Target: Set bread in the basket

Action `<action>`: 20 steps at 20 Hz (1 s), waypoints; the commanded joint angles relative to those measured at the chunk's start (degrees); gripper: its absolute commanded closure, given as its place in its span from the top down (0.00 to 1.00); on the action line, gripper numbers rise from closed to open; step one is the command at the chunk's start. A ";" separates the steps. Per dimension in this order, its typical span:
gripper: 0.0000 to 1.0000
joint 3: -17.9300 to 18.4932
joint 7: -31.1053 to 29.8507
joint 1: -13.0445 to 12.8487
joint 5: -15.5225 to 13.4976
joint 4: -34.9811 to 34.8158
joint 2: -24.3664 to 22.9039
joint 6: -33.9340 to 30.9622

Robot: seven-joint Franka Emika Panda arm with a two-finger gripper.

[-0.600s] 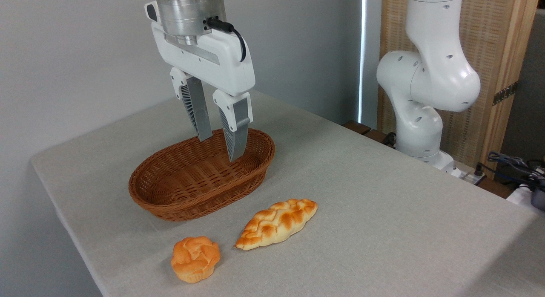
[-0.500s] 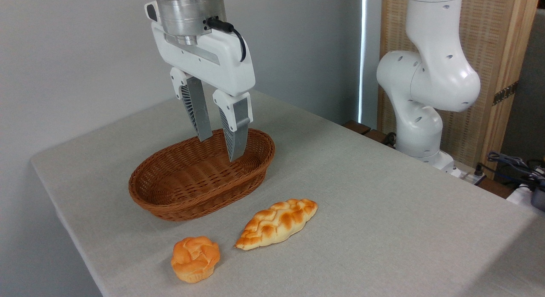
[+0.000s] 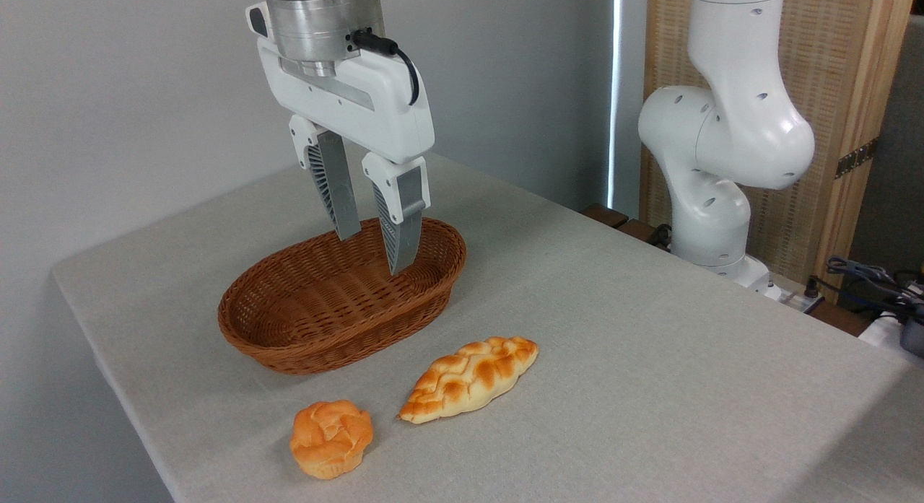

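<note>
- Nearest to us, a small round orange bun [image 3: 331, 438] sits close to the front edge of the bench [image 3: 650, 387], which is covered by a pale grey cloth.
- Just to the right of the bun and slightly farther back, we see the bread [image 3: 469, 379]: a long braided loaf, pointed at both ends, pale golden with browned patches. It lies flat on the cloth, its axis running diagonally from lower left to upper right. It touches neither the bun nor anything else, and nothing grips it.
- Behind the bread and to its left, we find the basket [image 3: 303, 351], an oval, shallow, reddish-brown wicker vessel resting on the bench. Its interior holds no object. A strip of bare cloth separates its near wall from the bread.
- Above the far right portion of the basket, we observe the claw [image 3: 375, 245], pointing downward with its two grey ribbed fingers [image 3: 330, 185] spread apart and nothing between them; we read it as released. The fingertips appear in front of the basket's far rim and inner wall; we cannot tell how high above the weave they hang.
- Farther back on the right, beyond the bench edge, we see the white jointed body of the arm [image 3: 729, 142], standing before a wooden-framed woven panel [image 3: 830, 77].
- At the far right edge, dark cables [image 3: 866, 276] lie in a loose bundle.
</note>
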 commanded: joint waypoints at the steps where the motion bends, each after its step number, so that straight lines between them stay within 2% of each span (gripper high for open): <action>1: 1.00 0.27 0.66 -0.04 0.46 1.39 0.39 -1.76; 20: 1.00 0.27 0.66 -0.04 0.55 0.60 0.39 -1.67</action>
